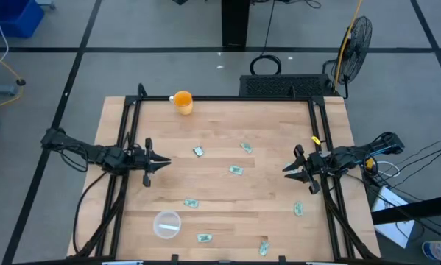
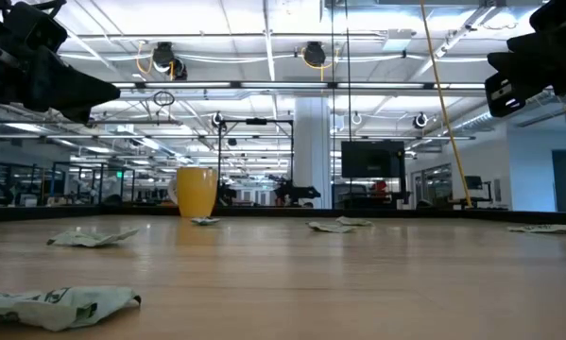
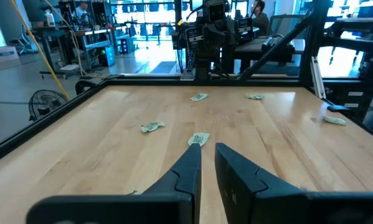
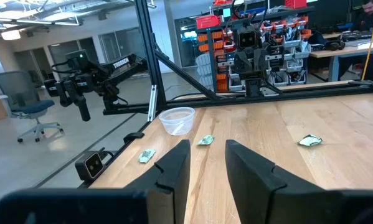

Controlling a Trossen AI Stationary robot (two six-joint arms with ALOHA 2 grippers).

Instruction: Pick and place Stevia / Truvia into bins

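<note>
Several green-and-white sachets lie flat and scattered on the wooden table: one (image 1: pixel 199 152), another (image 1: pixel 236 170), a third (image 1: pixel 191 202), more near the near edge (image 1: pixel 204 237). The clear plastic cup (image 1: pixel 167 224) stands upright near the near-left part of the table; it also shows in the right wrist view (image 4: pixel 177 120). My left gripper (image 1: pixel 161 160) hovers open at the table's left side, pointing right, with a sachet (image 3: pixel 198 139) just beyond its fingertips. My right gripper (image 1: pixel 286 168) hovers open at the right side, pointing left. Both are above the table and touch nothing.
An orange cup (image 1: pixel 183 101) stands at the far edge of the table. A black frame (image 1: pixel 132 125) runs along the table's left, right and far sides. A fan (image 1: pixel 356 37) and cables sit on the floor beyond. Bare wood lies between the sachets.
</note>
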